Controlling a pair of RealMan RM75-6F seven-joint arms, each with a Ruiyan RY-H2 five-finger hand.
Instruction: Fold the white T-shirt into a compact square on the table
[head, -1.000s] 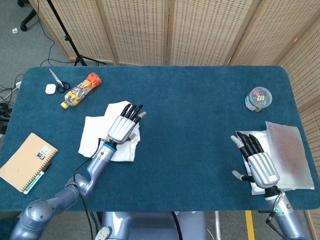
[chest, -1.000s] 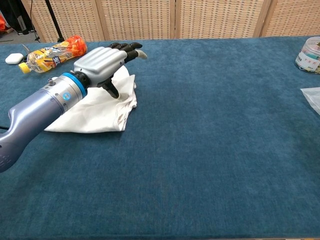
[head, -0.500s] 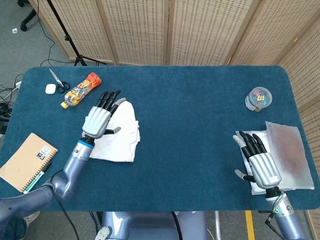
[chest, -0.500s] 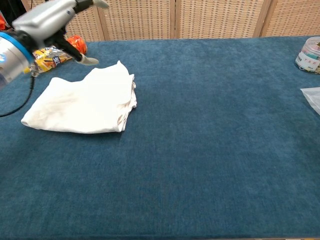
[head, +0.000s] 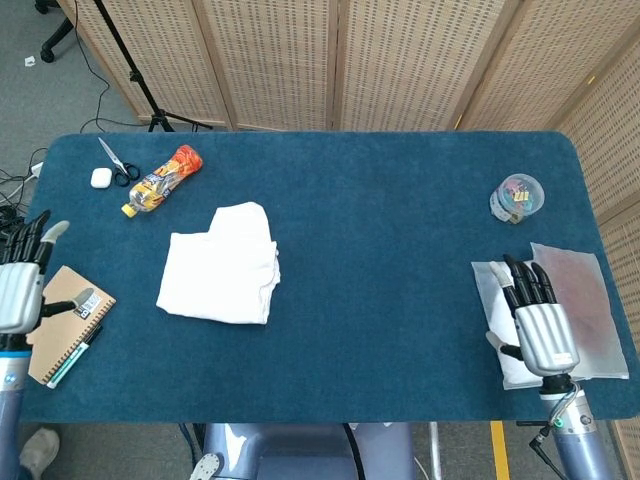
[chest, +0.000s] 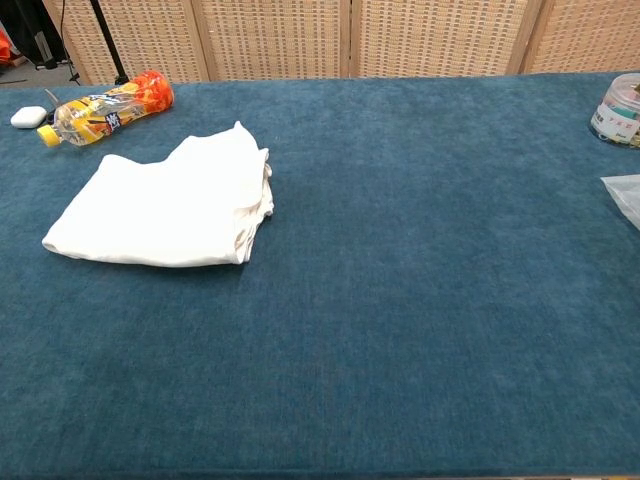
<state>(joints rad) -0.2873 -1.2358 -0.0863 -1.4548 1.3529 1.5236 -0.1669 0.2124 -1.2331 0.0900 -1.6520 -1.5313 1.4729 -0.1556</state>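
The white T-shirt (head: 222, 266) lies folded in a rough square on the left half of the blue table (head: 380, 250); in the chest view the T-shirt (chest: 170, 205) has one corner sticking up at its far edge. My left hand (head: 20, 285) hovers open at the table's left edge, far from the shirt, over a notebook. My right hand (head: 540, 325) is open at the right front edge, holding nothing. Neither hand appears in the chest view.
A tan notebook (head: 70, 320) with a pen lies at the front left. An orange bottle (head: 160, 180), scissors (head: 117, 162) and a small white case (head: 100, 178) sit at the back left. A clear jar (head: 518, 198) and a plastic bag (head: 575, 310) are on the right.
My left hand has lifted off the shirt and swung away to the table's left edge, leaving the shirt folded. My right hand has drifted slightly to the right.
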